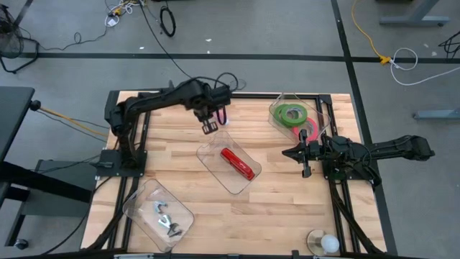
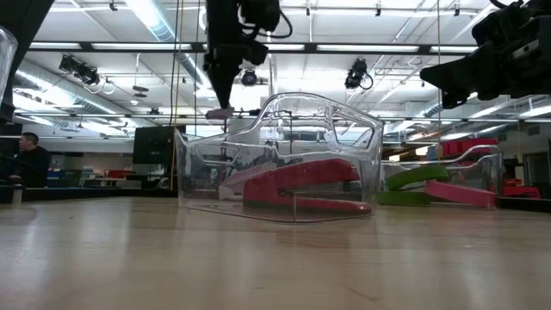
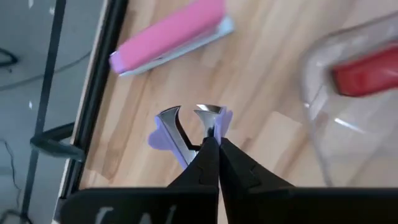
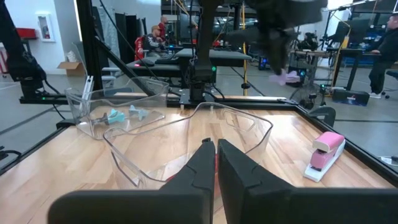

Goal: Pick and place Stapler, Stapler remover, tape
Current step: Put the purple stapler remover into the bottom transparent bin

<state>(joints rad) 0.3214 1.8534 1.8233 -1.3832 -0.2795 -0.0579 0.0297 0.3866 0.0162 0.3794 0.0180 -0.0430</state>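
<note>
My left gripper (image 1: 209,126) hangs over the table's far middle, shut on a purple staple remover (image 3: 186,127) with metal claws. A pink stapler (image 3: 171,34) lies flat on the wood near the far edge, just beside it. A red stapler (image 1: 238,164) lies in a clear tray (image 1: 215,155) at the table's middle. Green tape (image 1: 292,114) and red-pink tape (image 1: 309,129) lie in a clear tray at the far right. My right gripper (image 1: 291,152) waits shut at the right, pointing level toward the middle. My left gripper pinches the staple remover's purple plastic body (image 3: 222,123) between its two shut fingers, which come from above and point steeply down. The metal claws (image 3: 208,112) stick out past the fingertips. The remover is lifted clear of the table.
A third clear tray (image 1: 136,205) at the near left holds several staple removers (image 1: 165,216). Black frame rails (image 1: 144,144) run along the table's edges. A round white object (image 1: 327,242) sits at the near right corner. Bare wood lies along the near edge.
</note>
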